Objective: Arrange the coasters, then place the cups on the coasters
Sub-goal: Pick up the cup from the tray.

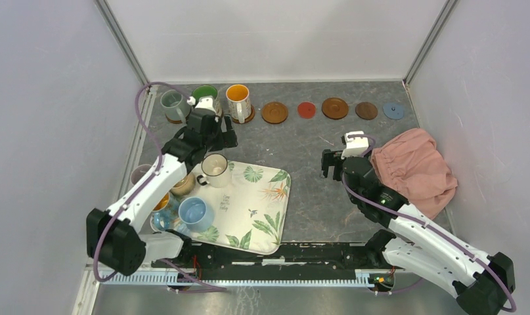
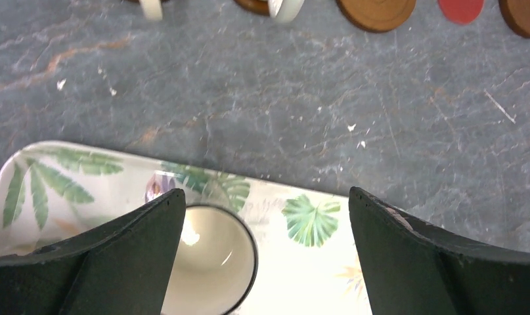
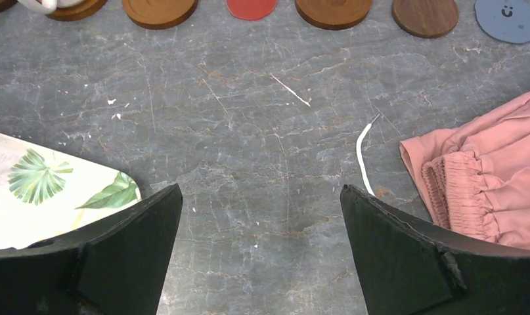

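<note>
Coasters line the back of the table. Three of them carry cups: grey-green [image 1: 175, 105], green-inside [image 1: 205, 95] and orange-inside [image 1: 238, 102]. Five lie bare: brown [image 1: 274, 112], red [image 1: 306, 109], brown [image 1: 335, 107], dark brown [image 1: 366, 110] and grey-blue [image 1: 393, 109]. A cream cup with a dark rim [image 1: 215, 169] stands on the leaf-print tray [image 1: 262, 210]. My left gripper [image 1: 213, 134] hovers open over the tray's far edge, the cream cup [image 2: 213, 262] partly under its left finger. My right gripper [image 1: 337, 164] hangs open and empty over bare table.
Light blue [image 1: 195, 211], tan [image 1: 183, 185] and blue [image 1: 160, 203] cups crowd the tray's left end, with a pale pink one [image 1: 140, 174] beside it. A crumpled pink cloth [image 1: 416, 170] lies at the right. Walls close in the table on three sides.
</note>
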Robot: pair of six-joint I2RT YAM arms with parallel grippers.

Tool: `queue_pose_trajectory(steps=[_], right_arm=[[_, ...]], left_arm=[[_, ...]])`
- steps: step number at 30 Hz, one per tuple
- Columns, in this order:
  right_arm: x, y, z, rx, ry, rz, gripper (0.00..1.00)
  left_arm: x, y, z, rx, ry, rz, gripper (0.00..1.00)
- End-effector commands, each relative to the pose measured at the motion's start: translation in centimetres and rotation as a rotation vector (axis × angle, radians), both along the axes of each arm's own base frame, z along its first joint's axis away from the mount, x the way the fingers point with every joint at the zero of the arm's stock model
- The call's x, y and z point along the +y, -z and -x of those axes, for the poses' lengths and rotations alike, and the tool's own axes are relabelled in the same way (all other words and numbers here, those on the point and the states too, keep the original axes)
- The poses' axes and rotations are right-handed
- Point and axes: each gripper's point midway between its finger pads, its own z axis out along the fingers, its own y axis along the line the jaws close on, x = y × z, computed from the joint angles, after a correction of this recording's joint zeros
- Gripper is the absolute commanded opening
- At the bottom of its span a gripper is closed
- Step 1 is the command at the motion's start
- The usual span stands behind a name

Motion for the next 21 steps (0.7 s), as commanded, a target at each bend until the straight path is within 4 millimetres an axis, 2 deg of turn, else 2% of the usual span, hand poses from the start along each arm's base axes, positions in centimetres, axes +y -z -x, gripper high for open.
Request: queue_pose_trajectory(steps=[1, 6, 11, 21], right_arm=[[0.5, -2.0, -0.9, -0.061, 0.017, -0.069, 0.98], [0.8, -1.5, -1.0, -0.054, 0.023, -0.083, 0.98], [1.0, -0.7, -0.9, -0.037, 0.023, -0.101, 0.98], [2.0, -0.3, -1.2, -0.014, -0.002, -0.110, 0.98]], left_arm=[[1.3, -0.1, 2.5, -0.008, -0.052, 0.034, 1.00], [1.9, 1.2, 5.0, 0.000, -0.069, 0.078, 1.00], [3.1, 2.1, 6.7, 0.000, -0.114, 0.094, 1.00], [4.4, 3.6, 7.8, 0.006, -0.195, 0.110, 1.00]])
